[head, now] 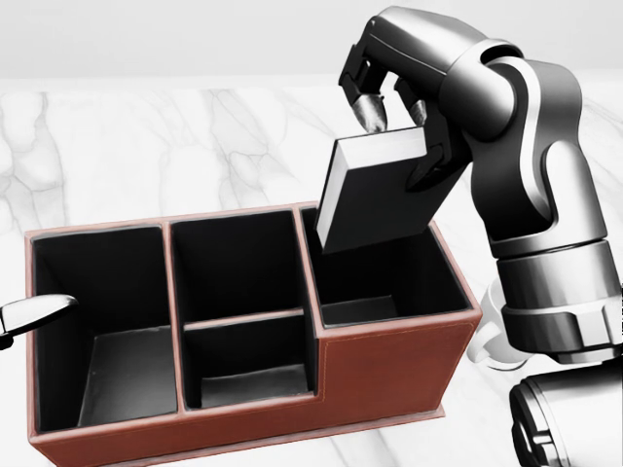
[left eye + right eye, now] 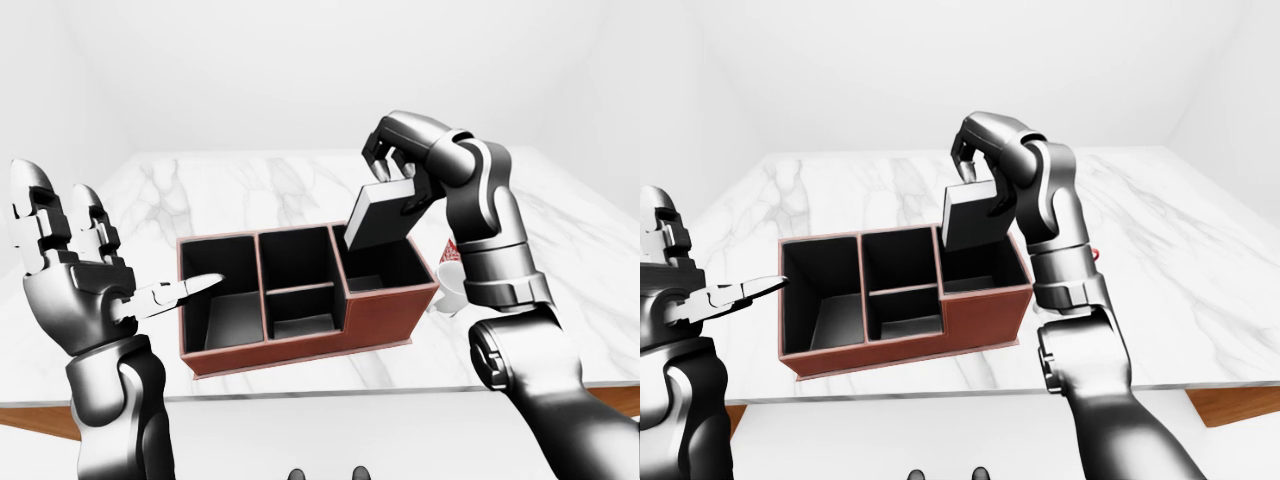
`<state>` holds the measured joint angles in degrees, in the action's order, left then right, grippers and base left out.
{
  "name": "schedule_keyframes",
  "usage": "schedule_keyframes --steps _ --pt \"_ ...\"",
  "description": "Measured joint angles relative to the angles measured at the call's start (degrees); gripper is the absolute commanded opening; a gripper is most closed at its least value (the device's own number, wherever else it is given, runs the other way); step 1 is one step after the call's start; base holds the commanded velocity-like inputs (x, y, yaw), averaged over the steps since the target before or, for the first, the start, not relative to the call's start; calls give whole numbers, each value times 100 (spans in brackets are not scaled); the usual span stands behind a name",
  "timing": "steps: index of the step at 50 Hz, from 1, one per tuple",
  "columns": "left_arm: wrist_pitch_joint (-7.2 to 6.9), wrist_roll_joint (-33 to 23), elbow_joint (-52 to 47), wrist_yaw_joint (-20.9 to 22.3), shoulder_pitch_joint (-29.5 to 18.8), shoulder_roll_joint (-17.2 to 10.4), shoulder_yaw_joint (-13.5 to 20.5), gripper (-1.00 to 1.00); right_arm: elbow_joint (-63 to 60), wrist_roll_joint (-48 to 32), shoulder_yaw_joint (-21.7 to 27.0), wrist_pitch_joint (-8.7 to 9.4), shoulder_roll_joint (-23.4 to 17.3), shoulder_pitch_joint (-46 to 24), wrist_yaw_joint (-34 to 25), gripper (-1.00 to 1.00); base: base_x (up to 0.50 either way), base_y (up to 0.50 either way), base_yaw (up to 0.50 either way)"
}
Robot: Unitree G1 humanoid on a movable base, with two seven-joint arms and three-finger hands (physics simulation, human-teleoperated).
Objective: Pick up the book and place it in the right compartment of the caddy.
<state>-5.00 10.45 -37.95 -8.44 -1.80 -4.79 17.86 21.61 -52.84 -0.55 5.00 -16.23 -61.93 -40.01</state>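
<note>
Head view: right hand (image 1: 394, 107) grips the book (image 1: 375, 195) by its upper edge, fingers (image 1: 371, 109) curled over the top and closed round it. The book is dark-covered with pale page edges, tilted, its lower corner hanging just over the rim of the right compartment of the caddy (image 1: 389, 375). It appears to be clear of the caddy walls, though contact at the hidden lower edge cannot be ruled out. The caddy is brown outside, black inside: one tall compartment at the view's left, a middle section split in two, and the right compartment beneath the book. It stands on the white marble table (image 1: 146, 146).

This view shows only a silver fingertip of the left hand at its left edge. The left-eye view shows the whole left hand (image 2: 75, 275) raised left of the caddy, fingers spread wide, holding nothing, one fingertip pointing toward the left compartment.

The left-eye view also shows a white mug (image 2: 449, 288), partly hidden, between the caddy's right end and the right forearm.

No readable writing on book or caddy.
</note>
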Motion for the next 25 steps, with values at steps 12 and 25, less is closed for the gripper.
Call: schedule_keyframes --steps 12,25 --pt "0 -5 -2 -2 6 4 -6 100 40 19 17 0 1 126 0 -100 0 0 0" --pt "0 -11 11 6 20 12 -12 100 147 104 38 0 -36 257 0 -100 0 0 0"
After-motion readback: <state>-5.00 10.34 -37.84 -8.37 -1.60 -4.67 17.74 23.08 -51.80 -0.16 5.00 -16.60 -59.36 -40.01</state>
